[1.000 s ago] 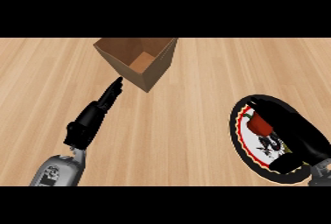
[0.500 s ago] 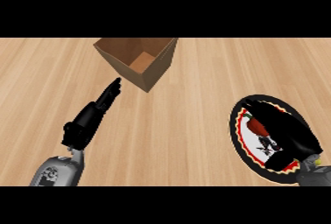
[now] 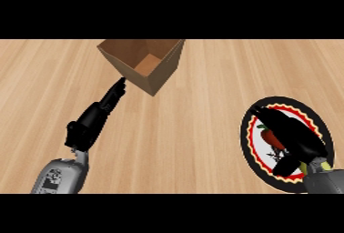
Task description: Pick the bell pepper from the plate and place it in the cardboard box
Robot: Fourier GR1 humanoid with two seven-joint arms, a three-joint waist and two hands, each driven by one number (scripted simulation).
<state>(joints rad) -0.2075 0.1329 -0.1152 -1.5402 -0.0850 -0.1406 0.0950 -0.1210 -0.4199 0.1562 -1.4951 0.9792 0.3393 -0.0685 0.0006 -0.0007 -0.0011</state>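
Note:
A red bell pepper (image 3: 268,137) with a green stem lies on a round plate (image 3: 318,124) with a black rim and red-and-white pattern, at the right of the counter. My right hand (image 3: 295,139) hovers over the plate, open, its fingers stretched across the pepper and hiding its right side, the thumb lower down toward me. The open cardboard box (image 3: 145,64) stands at the far middle-left, tilted in view, its inside bare. My left hand (image 3: 98,115) lies open with straight fingers, the tips just short of the box's near-left wall.
The light wooden counter (image 3: 194,136) stretches between the box and the plate. Something yellow-green is also in view, mostly hidden behind my right wrist.
The right hand has crept slightly further over the plate and pepper, and its forearm shows more at the lower edge. The left hand and box have not moved.

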